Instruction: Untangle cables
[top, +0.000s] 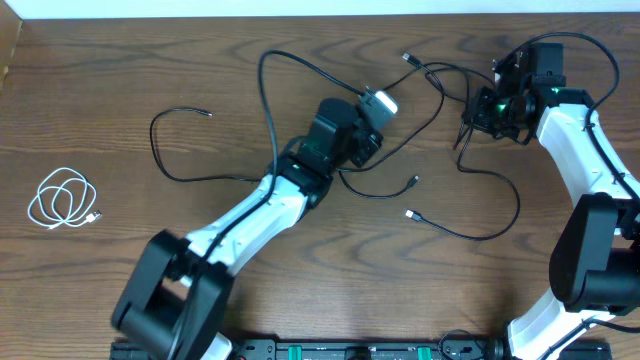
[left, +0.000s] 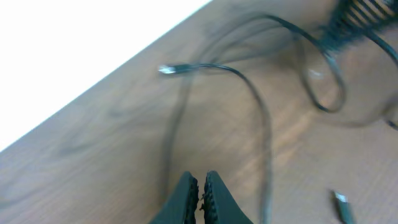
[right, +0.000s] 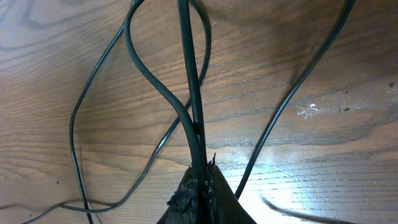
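Running up from between the right fingers (right: 219, 202): black cables (right: 188, 62).

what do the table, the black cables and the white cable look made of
Table: wood or wood-look laminate, brown grain, slight sheen under glare.
Black cables: smooth plastic or rubber sheath, semi-matte, bending in soft loops.
White cable: probably similar plastic, coiled; finish too small to tell.

The white cable (top: 62, 199) lies coiled at the left, well apart from the black cables (right: 188, 62) — these sprawl looped and crossed over the middle and right.
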